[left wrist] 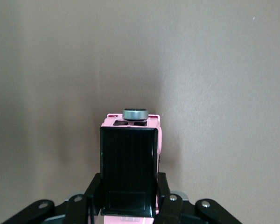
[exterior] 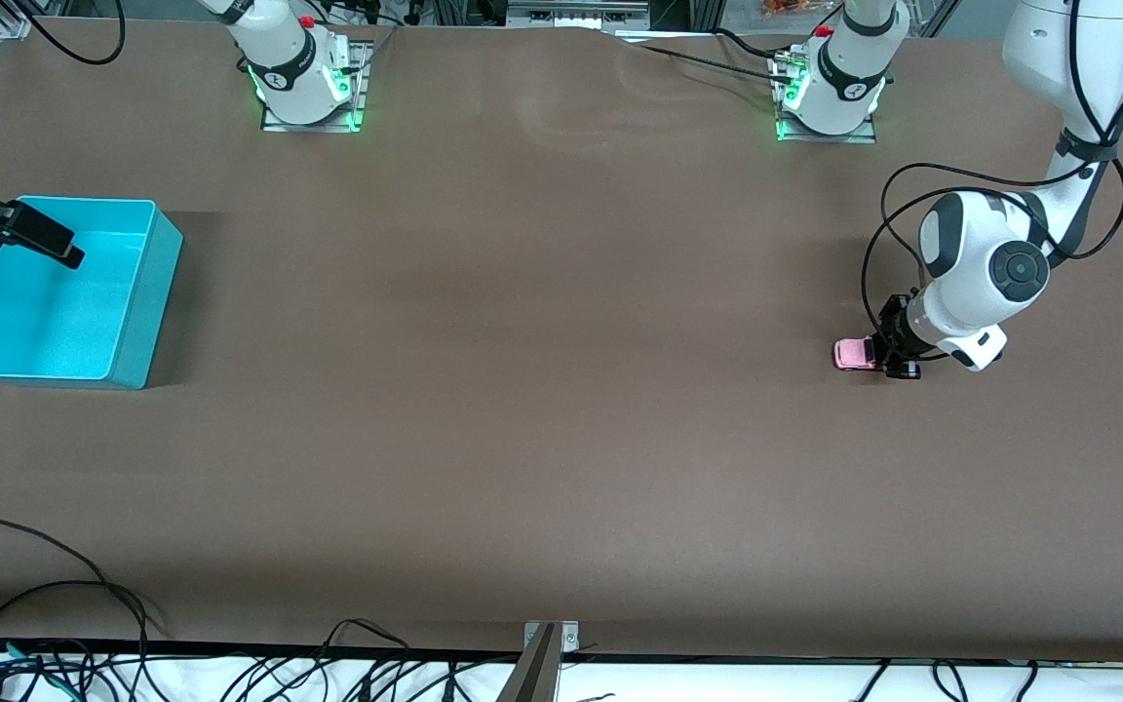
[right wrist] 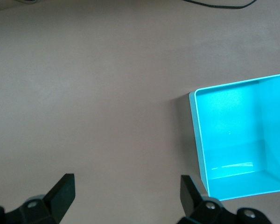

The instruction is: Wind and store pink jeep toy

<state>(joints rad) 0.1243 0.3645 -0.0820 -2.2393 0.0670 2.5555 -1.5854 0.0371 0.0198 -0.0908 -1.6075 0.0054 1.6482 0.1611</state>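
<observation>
My turquoise plastic bin [exterior: 137, 322] is sitting empty; my left gripper [exterior: 881, 353] is clamping the tiny pink jeep toy [exterior: 853, 354] — my right gripper [exterior: 69, 255], fingers apart, is waiting high above the table beside the bin.

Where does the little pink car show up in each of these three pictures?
Front view: the jeep sits on the table toward the left arm's end, clamped in the left end effector.
Left wrist view: jeep low in the middle, between the fingers.
Right wrist view: not in it.
Shared landmark: the brown table.
</observation>
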